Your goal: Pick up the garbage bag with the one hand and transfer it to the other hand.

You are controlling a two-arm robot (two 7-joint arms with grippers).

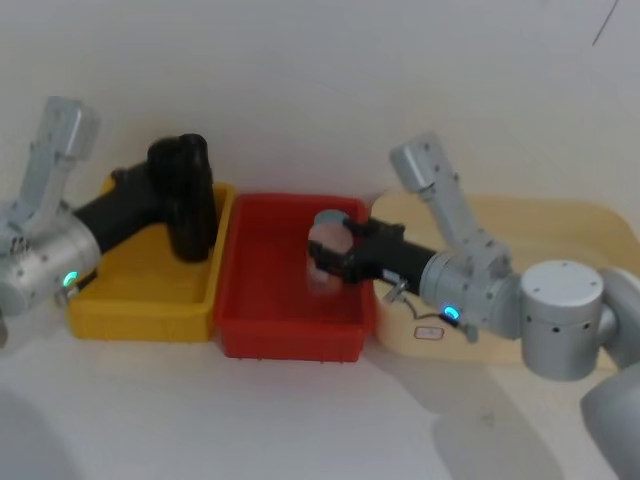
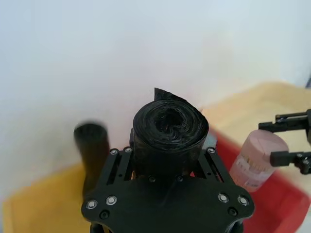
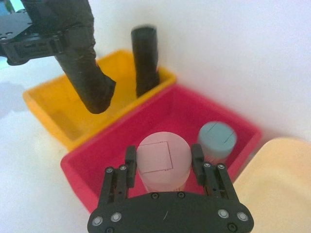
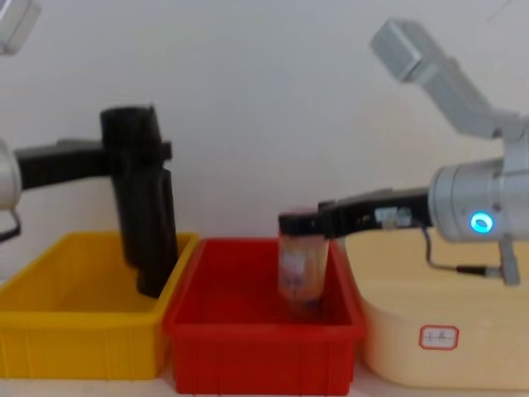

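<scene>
White table [image 1: 300, 420], white wall [image 1: 300, 80], left gripper [image 4: 136, 155] clamping garbage bag [image 4: 145, 215] over yellow bin [image 1: 140, 320], right gripper [image 4: 299, 223] clasping pink bottle [image 3: 163, 158] in red bin [image 1: 290, 335].

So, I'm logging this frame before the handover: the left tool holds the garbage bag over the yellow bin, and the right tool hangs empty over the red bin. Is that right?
Not quite. The right tool is not empty: the right wrist view shows it shut on a pink container over the red bin. The left tool does hold the garbage bag over the yellow bin.
</scene>
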